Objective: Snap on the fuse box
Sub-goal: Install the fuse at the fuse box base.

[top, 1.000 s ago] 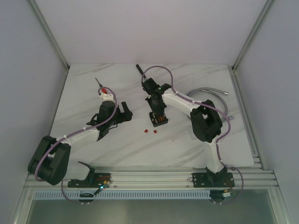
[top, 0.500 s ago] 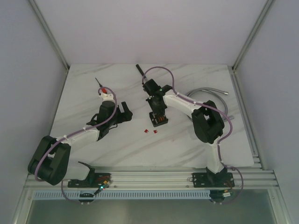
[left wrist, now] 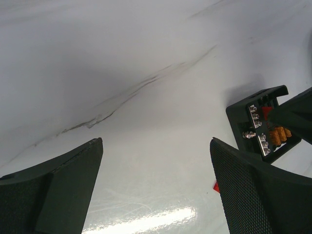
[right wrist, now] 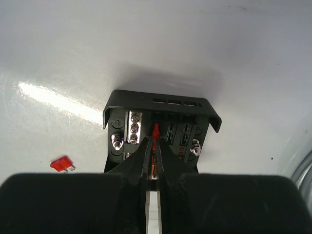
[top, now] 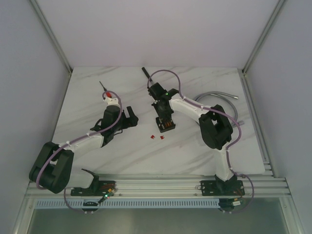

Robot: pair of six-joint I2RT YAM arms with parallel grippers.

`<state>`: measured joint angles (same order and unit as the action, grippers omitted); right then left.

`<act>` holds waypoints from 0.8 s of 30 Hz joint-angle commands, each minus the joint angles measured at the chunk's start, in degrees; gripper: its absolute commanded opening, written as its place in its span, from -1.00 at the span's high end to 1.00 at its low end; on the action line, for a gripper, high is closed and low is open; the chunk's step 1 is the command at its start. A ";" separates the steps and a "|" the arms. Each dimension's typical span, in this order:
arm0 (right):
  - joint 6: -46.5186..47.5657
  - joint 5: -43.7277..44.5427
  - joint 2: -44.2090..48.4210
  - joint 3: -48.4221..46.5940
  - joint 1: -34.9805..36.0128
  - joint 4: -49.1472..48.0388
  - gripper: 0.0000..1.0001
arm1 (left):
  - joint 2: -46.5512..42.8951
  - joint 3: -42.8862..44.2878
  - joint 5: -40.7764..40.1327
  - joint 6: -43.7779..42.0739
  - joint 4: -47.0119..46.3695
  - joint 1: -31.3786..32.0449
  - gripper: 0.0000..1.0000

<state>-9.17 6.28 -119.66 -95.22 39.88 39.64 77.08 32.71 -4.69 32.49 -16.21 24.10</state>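
The fuse box (top: 166, 126) is a small black open box on the marble table, with orange and red fuses and silver screws inside. It also shows in the right wrist view (right wrist: 127, 108) and the left wrist view (left wrist: 249, 122). My right gripper (top: 164, 118) stands directly over it, its jaws (right wrist: 155, 145) shut on a red fuse (right wrist: 156, 131) that stands in a middle slot. My left gripper (top: 130, 117) is open and empty (left wrist: 156, 146), left of the box and apart from it.
Two loose red fuses (top: 152, 136) (top: 161, 138) lie just in front of the box; one shows in the right wrist view (right wrist: 62, 164). A black tool (top: 145, 71) lies at the back, a thin probe (top: 102, 86) at the back left, a grey cable (top: 222, 94) on the right.
My right arm has stayed in place over the fuse box. The left arm has not moved.
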 commanded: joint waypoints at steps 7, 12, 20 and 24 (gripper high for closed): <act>0.12 0.81 -8.08 2.60 0.73 2.77 1.00 | -0.25 -0.54 0.76 -0.23 -0.22 -0.20 -1.00; -0.38 3.27 -6.32 8.55 -0.22 2.39 1.00 | -0.46 -0.67 0.78 -0.16 -0.26 -0.21 -1.00; -0.07 1.67 -10.21 7.37 -0.78 1.76 1.00 | -0.30 -0.63 0.84 -0.14 -0.38 -0.21 -1.00; 0.02 0.18 -12.52 5.62 -0.62 2.85 1.00 | -0.18 -0.59 0.73 -0.15 -0.37 -0.23 -1.00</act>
<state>-9.34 7.75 -120.38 -94.24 40.07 38.24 77.08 32.71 -4.29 32.49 -16.23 24.10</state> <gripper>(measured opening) 0.106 0.998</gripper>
